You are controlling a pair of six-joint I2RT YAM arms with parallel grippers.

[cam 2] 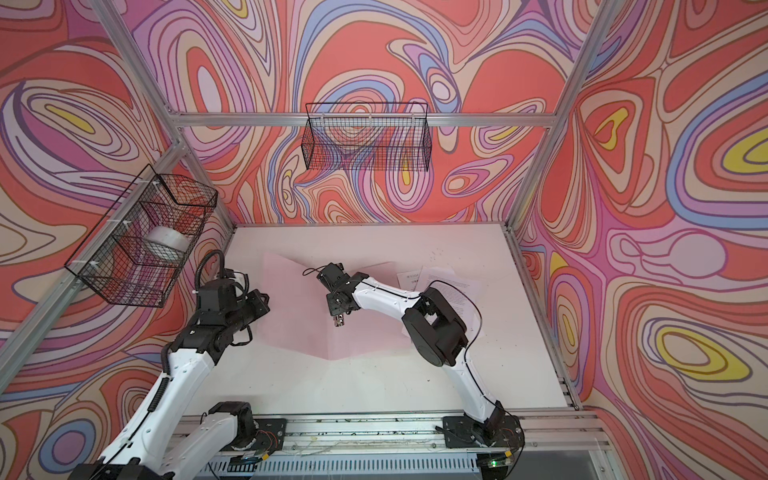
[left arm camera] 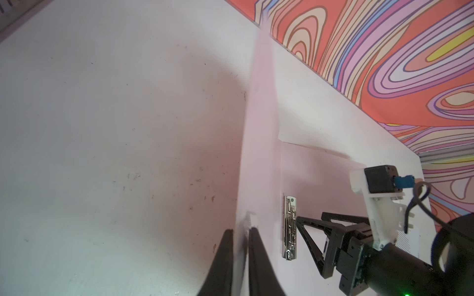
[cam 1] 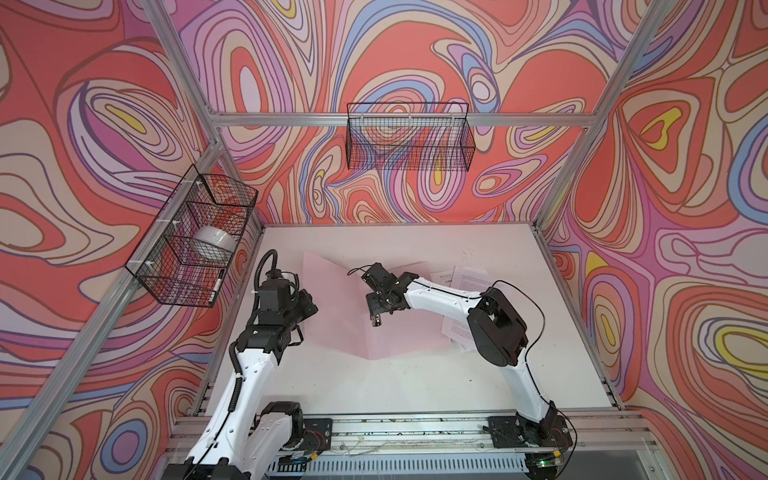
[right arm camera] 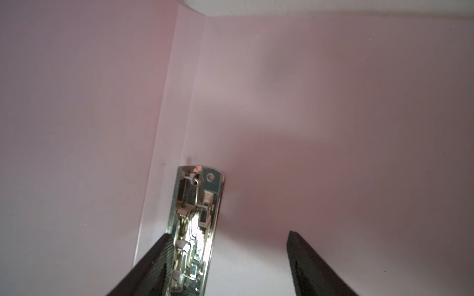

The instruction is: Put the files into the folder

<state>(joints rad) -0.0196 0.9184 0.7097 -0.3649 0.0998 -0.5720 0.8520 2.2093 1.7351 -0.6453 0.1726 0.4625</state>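
On the white table (cam 1: 415, 386), near its middle, the pink folder (cam 1: 340, 307) (cam 2: 291, 303) lies open. Its right half rests flat, while its left cover tilts up off the surface. The metal clip (left arm camera: 289, 228) (right arm camera: 197, 217) sits on the flat half, just beside the spine.

The files (cam 1: 471, 276) (cam 2: 442, 278) are outside the folder. These white printed sheets overlap one another at the folder's right edge, and the right arm partly hides them.

The right gripper (right arm camera: 228, 234) (left arm camera: 310, 215) hangs over the flat half with its jaws spread wide and the clip between them, not gripped. 1 finger is right against the side of the clip, and the other is over bare pink well away from it.

The left gripper (left arm camera: 240, 229) is at the outer edge of the raised cover. Its 2 fingers are only a narrow gap apart, with that edge between them. I cannot tell whether they are pinching it.

2 wire baskets hang above the table. The basket on the back rail (cam 1: 409, 137) looks empty, and the basket on the left rail (cam 1: 195, 241) holds a white round object.
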